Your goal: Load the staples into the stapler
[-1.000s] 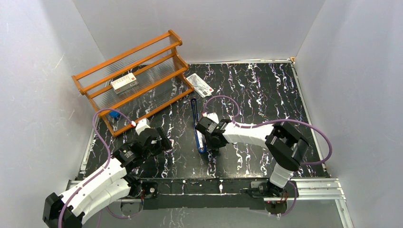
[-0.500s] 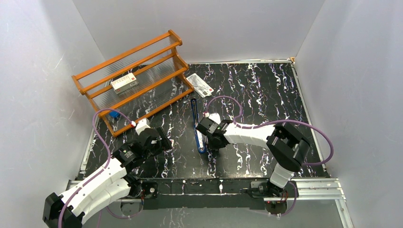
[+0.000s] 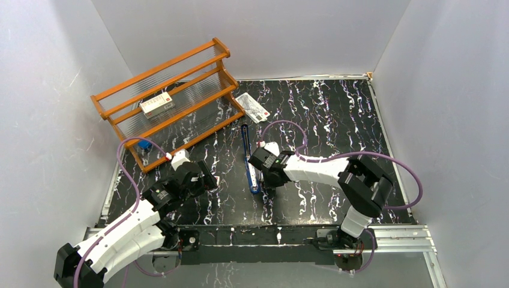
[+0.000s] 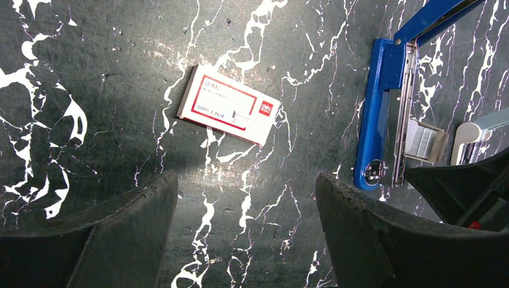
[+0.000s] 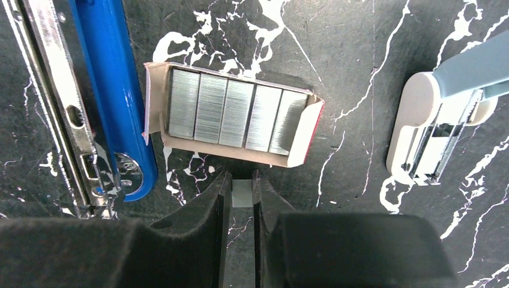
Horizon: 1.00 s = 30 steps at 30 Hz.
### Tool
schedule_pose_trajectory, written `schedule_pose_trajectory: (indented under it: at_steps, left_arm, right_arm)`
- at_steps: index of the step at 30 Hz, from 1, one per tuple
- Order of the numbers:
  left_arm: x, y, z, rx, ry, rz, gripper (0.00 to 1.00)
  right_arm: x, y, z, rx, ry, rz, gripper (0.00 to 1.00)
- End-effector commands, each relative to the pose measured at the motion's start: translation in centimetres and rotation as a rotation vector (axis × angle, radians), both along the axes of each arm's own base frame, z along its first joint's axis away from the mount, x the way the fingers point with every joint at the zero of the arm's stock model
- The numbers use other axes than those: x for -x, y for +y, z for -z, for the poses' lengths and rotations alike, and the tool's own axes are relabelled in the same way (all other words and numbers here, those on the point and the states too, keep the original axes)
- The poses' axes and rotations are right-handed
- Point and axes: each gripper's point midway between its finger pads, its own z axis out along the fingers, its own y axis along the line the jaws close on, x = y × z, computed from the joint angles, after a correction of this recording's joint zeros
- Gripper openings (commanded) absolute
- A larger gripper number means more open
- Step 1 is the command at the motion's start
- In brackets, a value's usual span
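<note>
The blue stapler point(image 5: 108, 90) lies swung open on the table, its silvery channel point(image 5: 54, 108) bared beside the blue top. Right of it sits the pale inner tray point(image 5: 231, 117), filled with several silvery blocks of staples. My right gripper point(image 5: 242, 186) is just below the tray's near edge, shut on a short staple strip point(image 5: 242, 193). The red-and-white box sleeve point(image 4: 228, 105) lies flat, apart from the tray. My left gripper point(image 4: 246, 180) hovers open above bare table below that sleeve, holding nothing. From above, the stapler point(image 3: 248, 159) lies lengthwise next to my right gripper point(image 3: 262, 180).
A white and pale-blue tool point(image 5: 441, 132) lies right of the tray. An orange wooden rack point(image 3: 180, 63) stands at the back left with a larger red-and-white box point(image 3: 157, 104) on it. A flat white printed packet point(image 3: 252, 107) lies by the rack's right end.
My right gripper's jaws have closed onto the staple strip. Both arms have stayed almost where they were.
</note>
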Motion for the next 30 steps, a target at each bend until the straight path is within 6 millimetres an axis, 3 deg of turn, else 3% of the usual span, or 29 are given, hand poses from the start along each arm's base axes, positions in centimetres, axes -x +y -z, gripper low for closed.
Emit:
schedule_pose_trajectory:
  at_steps: [1,10,17,23,30]
  left_arm:
    - [-0.3,0.1,0.0,-0.001,-0.006,-0.015,0.82]
    - [0.3,-0.4,0.6,0.031,0.023,-0.006,0.82]
    - [1.1,-1.7,1.7,0.111,0.069,0.011,0.82]
    - [1.6,-2.2,2.4,0.143,0.09,0.024,0.82]
    - [1.7,-2.1,2.8,0.135,0.094,0.03,0.82]
  right_arm:
    - [-1.3,0.3,-2.7,-0.061,-0.087,0.009,0.23]
    - [-3.1,2.0,-7.4,-0.2,-0.226,0.016,0.23]
    - [-5.6,5.3,-10.7,-0.302,-0.336,0.009,0.23]
    - [-6.0,7.8,-9.1,-0.261,-0.318,-0.019,0.23]
    - [-6.1,9.2,-8.2,-0.257,-0.3,-0.022,0.23]
